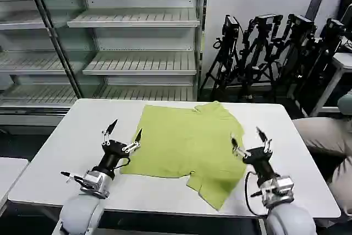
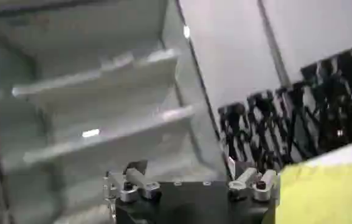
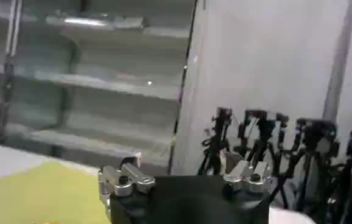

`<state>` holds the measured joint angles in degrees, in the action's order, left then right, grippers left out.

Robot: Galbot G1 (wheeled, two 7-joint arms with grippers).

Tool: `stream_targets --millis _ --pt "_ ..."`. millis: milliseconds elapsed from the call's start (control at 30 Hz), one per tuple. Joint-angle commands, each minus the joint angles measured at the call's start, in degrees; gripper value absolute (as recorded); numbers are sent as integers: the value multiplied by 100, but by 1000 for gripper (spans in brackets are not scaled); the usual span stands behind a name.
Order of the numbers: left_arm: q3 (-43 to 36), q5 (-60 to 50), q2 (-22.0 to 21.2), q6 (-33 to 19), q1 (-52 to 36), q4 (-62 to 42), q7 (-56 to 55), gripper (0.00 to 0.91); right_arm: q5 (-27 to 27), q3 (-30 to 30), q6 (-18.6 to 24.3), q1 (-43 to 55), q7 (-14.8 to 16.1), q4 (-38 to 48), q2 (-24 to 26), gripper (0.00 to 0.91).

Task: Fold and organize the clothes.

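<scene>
While the shirt [image 1: 190,147] lies spread on the table [image 1: 55,152], I read this as the start of a fold: nothing is gripped yet and both arms are poised at the cloth's flanks. From my head camera the shirt sits at the table's centre, collar toward three o'clock, with one sleeve or corner trailing off toward five o'clock near the front edge. It looks partly doubled over already, though I can't tell how many layers.

My left gripper [image 1: 124,130] stands at about nine o'clock of the shirt, jaws spread wide and pointing up, its inner fingertip just over the shirt's left edge. It holds nothing. My right gripper [image 1: 248,138] sits at about three o'clock, also released, jaws well apart, one fingertip above the right edge of the cloth; whether it touches the fabric I can't say.

Next, I judge, each gripper needs to tip down and pinch an edge at its own side, taking only the layer meant to move. Thin cloth like this may slip or bunch if the pinch is shallow.

Shelves [image 1: 137,64] and tripods [image 1: 264,48] stand behind at twelve o'clock.
</scene>
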<state>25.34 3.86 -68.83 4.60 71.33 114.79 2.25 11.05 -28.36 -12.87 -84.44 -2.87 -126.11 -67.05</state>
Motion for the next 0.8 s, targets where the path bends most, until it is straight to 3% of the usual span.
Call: stream_targets --millis 33,167,467,800 --pt "228 661 421 2392 1320 834 -390 907 148 289 -203 -1739 -320 -776 377 907" --pt "269 1184 481 2830 1417 841 -248 907 214 243 -360 -2089 -390 -841 447 907" --pt "269 1444 407 2859 1198 595 -236 907 55 690 -571 -2085 -501 -754 259 907" --pt "302 1621 445 2858 1015 362 -380 907 51 1056 -813 -1888 -883 -677 93 907"
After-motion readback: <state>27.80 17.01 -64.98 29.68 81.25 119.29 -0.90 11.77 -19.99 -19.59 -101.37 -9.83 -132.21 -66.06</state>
